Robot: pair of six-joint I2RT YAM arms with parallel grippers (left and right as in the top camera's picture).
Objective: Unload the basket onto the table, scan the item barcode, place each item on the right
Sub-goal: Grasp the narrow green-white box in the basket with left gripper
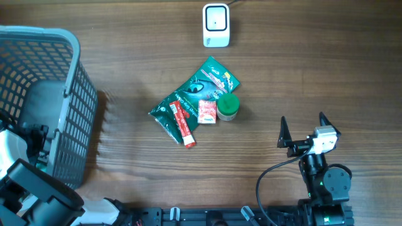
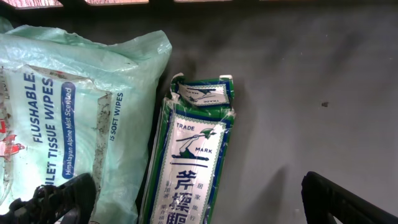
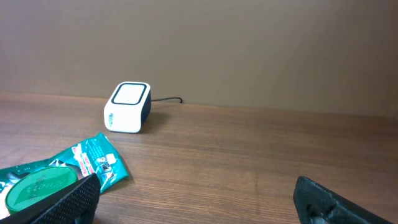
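A white barcode scanner [image 1: 215,25] stands at the table's far side, also seen in the right wrist view [image 3: 127,107]. Mid-table lies a pile: a teal pouch [image 1: 215,78], a red stick pack [image 1: 184,124], a small red and white box [image 1: 207,111] and a green-lidded jar [image 1: 227,107]. My right gripper [image 1: 303,122] is open and empty, right of the pile [image 3: 199,199]. My left gripper [image 2: 199,202] hangs open inside the basket, over a green and white box [image 2: 193,155] beside a flushable wipes pack [image 2: 68,106].
A grey plastic basket [image 1: 69,75] fills the left side of the table, with my left arm [image 1: 25,182] reaching into it from the front. The scanner's cable [image 3: 166,99] runs off behind it. Bare wood lies between my right gripper and the scanner.
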